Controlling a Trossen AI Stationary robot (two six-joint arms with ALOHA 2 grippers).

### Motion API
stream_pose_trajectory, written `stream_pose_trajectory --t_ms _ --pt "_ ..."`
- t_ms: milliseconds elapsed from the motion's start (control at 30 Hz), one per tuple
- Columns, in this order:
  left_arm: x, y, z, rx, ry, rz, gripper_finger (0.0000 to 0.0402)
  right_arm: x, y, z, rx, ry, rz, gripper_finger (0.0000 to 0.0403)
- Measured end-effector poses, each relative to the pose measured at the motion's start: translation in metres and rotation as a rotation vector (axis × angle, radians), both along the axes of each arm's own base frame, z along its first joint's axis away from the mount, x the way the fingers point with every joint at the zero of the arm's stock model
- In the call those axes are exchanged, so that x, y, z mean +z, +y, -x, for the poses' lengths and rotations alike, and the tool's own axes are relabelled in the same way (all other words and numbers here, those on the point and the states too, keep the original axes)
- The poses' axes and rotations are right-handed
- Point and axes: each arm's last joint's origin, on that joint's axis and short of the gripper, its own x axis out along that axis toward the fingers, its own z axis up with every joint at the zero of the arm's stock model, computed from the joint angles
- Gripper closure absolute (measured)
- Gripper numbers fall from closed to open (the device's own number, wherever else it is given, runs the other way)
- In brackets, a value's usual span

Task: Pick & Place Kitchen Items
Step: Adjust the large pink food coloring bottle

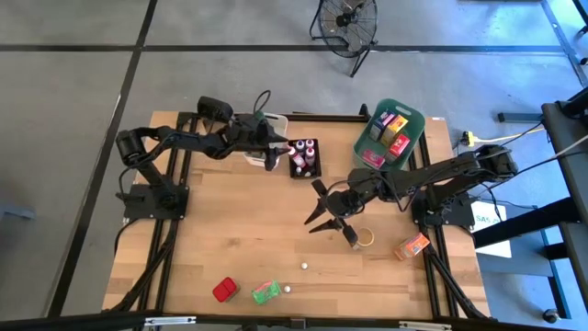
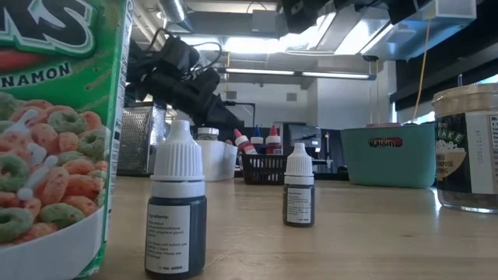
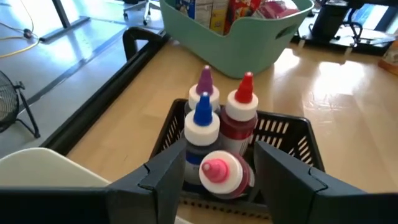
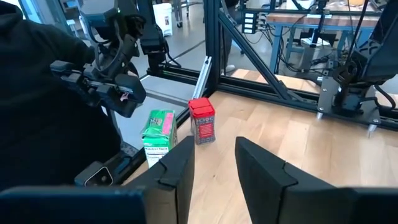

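Step in hand: judged, the left hand is setting a pink-capped bottle into the black basket, far centre of the desk; the teal bin sits just to the right of the basket
Left hand state: fingers clamped on the pink-capped bottle, one dark finger either side of its body; the bottle lies tilted, cap toward the camera
Left arm pose: reaches from the left edge across the far side of the desk, elbow bent, wrist angled down over the basket's far left corner
Basket contents: blue-capped bottle, purple-capped bottle and red-capped bottle stand upright, crowded together just beyond the held one
Doing it well: tip the bottle upright before letting go; aim for the free corner nearest the hand; lower until the base is inside the basket wall; part the fingers only a little so the neighbours are not knocked over; lift straight up afterwards
Right hand: fingers apart, nothing between them; hovers over the middle of the desk, right of centre, pointing toward the near left
Still out: red packet and green packet at the near edge; orange packet at the near right; two small white-capped bottles standing near the front
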Motion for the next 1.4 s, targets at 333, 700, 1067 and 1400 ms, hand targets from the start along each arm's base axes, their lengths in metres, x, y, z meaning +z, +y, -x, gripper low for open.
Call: stream_pose_trajectory --t_ms 333,700,1067,1400 --pt "0.011 -0.001 -0.001 -0.037 -0.025 -0.016 0.0217 0.001 0.0 0.0 -0.001 -0.01 -0.004 0.0284" --pt "0.035 0.0 0.019 0.204 0.183 -0.196 0.0217 0.0 0.0 0.0 0.001 -0.004 0.0 0.0284" --pt "0.053 -0.009 0.004 0.214 0.344 -0.267 0.0217 0.003 0.0 -0.001 0.001 -0.035 -0.002 0.0284" --pt "0.049 -0.014 -0.003 0.191 0.352 -0.261 0.0217 0.003 0.0 -0.001 0.001 -0.035 -0.002 0.0284"
